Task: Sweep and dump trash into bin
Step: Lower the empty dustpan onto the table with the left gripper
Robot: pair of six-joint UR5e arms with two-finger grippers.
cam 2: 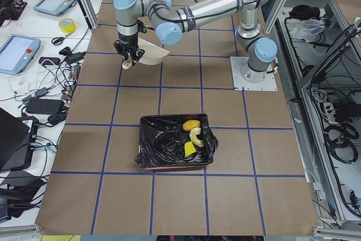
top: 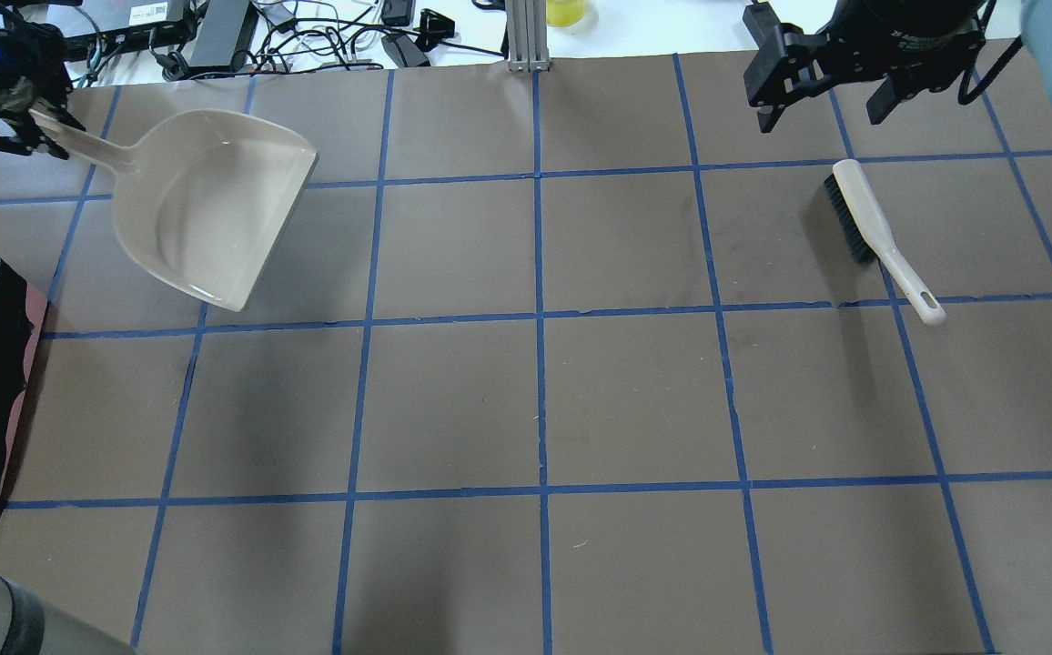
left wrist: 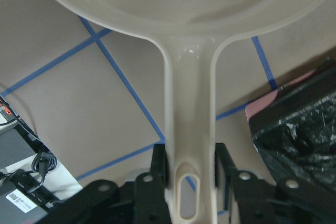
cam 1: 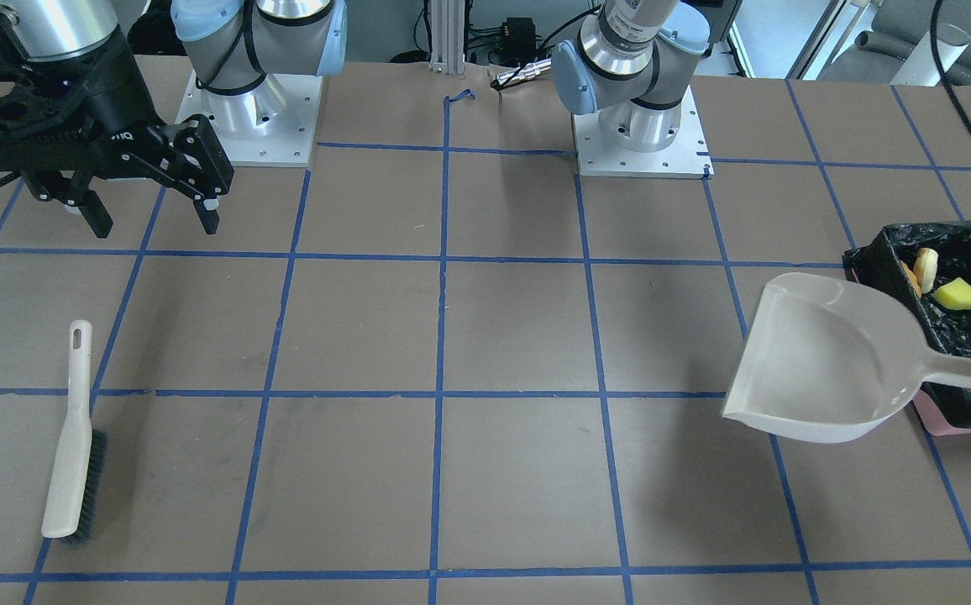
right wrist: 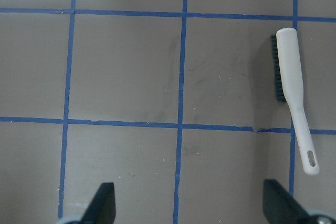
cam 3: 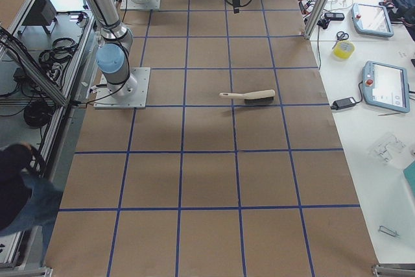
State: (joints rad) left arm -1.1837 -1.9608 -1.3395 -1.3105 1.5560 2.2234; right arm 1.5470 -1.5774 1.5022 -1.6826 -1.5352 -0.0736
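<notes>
The bin, lined with a black bag, stands at the table's end on my left; it also shows in the exterior left view. Inside it lie the yellow-green wedge, the pale orange peel and the amber lump. My left gripper is shut on the handle of the beige dustpan, which hangs empty and tilted above the table beside the bin. My right gripper is open and empty, raised above the table near the brush.
The beige brush with dark bristles lies flat on the brown table with blue tape grid lines, on my right side. Cables and devices lie beyond the table's far edge. The two arm bases stand on the robot's edge.
</notes>
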